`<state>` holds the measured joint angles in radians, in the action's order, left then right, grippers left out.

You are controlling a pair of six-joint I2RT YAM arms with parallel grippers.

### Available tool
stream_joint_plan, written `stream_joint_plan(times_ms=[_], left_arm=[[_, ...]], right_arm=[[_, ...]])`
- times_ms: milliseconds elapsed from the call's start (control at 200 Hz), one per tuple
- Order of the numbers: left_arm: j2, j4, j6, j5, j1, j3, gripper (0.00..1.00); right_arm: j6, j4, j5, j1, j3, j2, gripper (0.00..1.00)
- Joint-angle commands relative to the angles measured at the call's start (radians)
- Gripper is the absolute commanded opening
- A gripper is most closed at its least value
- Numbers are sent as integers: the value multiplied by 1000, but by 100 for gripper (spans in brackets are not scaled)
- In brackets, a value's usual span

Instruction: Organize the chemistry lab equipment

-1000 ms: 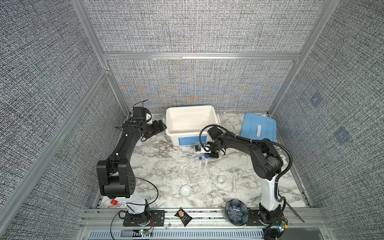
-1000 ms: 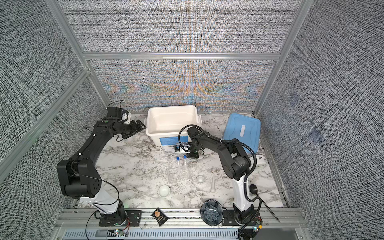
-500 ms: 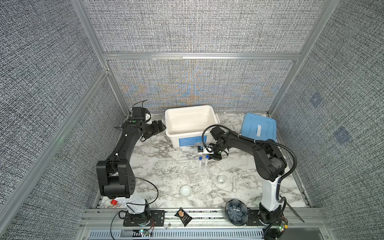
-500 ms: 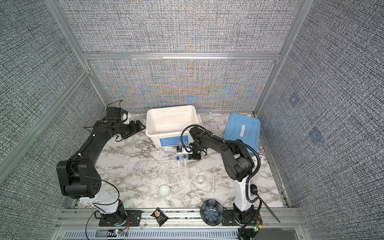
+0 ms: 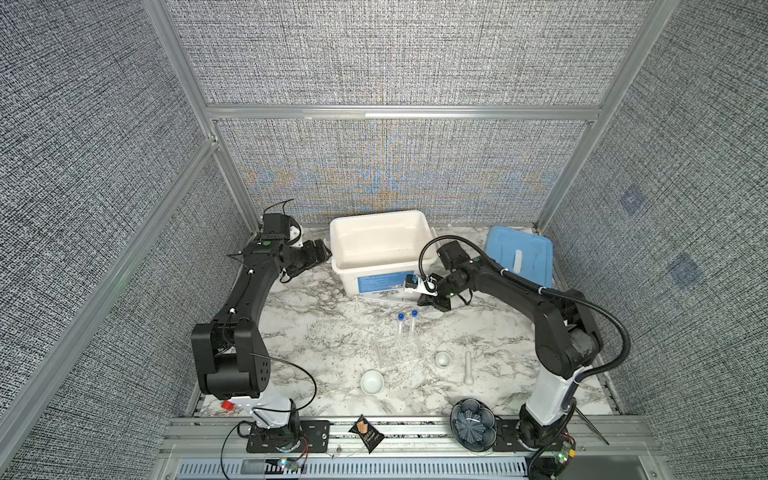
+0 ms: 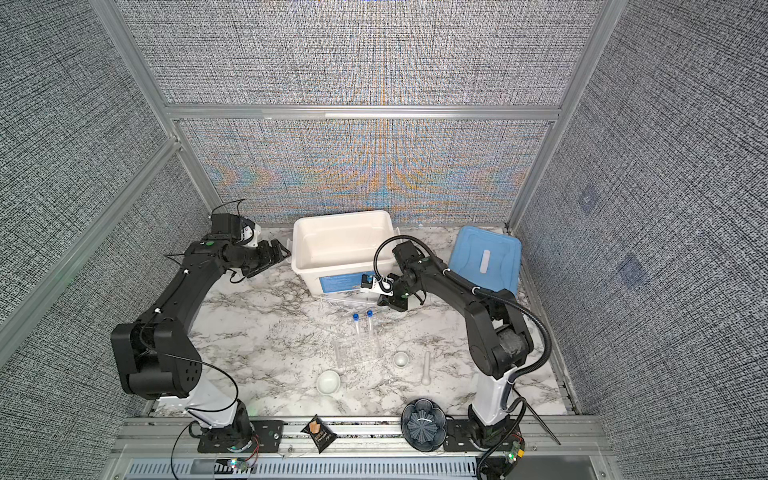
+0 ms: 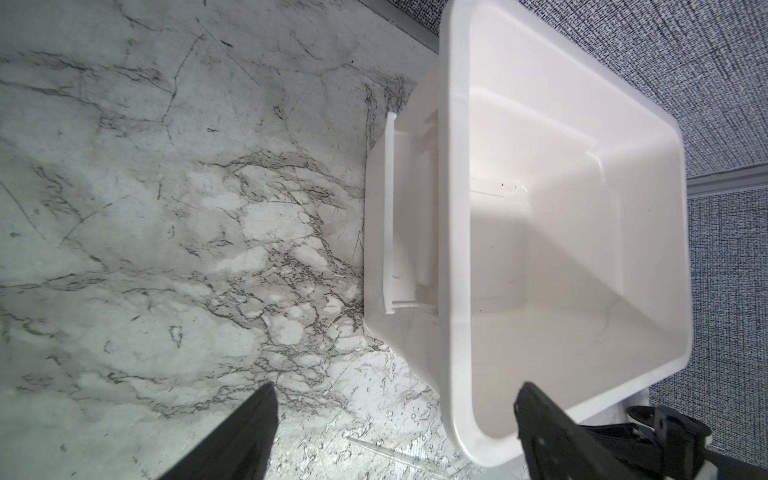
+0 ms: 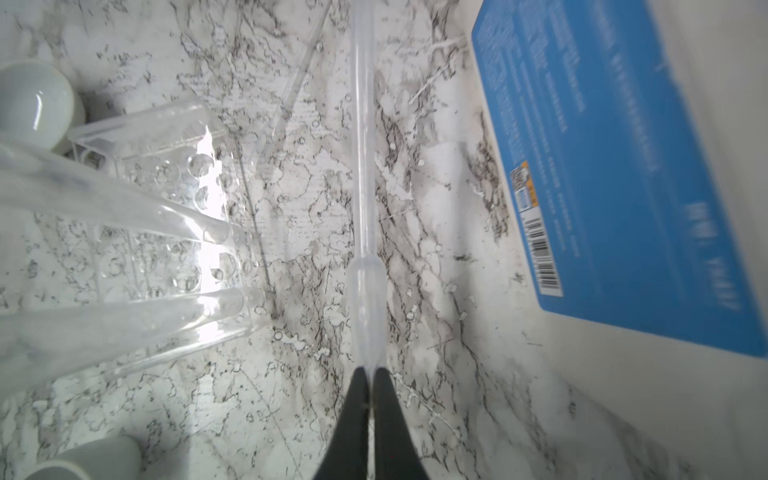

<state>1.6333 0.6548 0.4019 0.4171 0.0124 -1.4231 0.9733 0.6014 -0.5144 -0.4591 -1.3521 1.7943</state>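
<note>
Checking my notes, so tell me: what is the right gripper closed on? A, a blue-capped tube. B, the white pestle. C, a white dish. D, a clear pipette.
D: in the right wrist view the right gripper is pinched shut on the bulb end of the clear pipette.

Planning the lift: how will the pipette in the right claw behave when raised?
The pipette looks thin, translucent plastic: probably light, bulb squashy under the right claw. Gripped at one end, its long stem may droop or swing.

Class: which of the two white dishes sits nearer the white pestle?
The smaller dish, right beside the pestle; the larger dish lies much farther off, to its left.
</note>
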Motion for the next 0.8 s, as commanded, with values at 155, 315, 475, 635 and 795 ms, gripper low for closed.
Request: stream_joint_plan(times_ms=[155, 315, 475, 635, 795], left_arm=[[-1, -56, 41, 61, 0, -14, 89], [25, -51, 63, 74, 2, -31, 86], [42, -49, 65, 66, 27, -33, 79], [67, 32, 13, -31, 78, -80, 76], [100, 100, -31, -82, 112, -131, 67]], right_arm=[[-102, -77, -106, 40, 4, -115, 5], [-131, -99, -98, 65, -3, -155, 4], [-144, -84, -87, 81, -62, -152, 4], [-205, -120, -42, 92, -103, -149, 3], [-177, -111, 47, 94, -159, -128, 3]])
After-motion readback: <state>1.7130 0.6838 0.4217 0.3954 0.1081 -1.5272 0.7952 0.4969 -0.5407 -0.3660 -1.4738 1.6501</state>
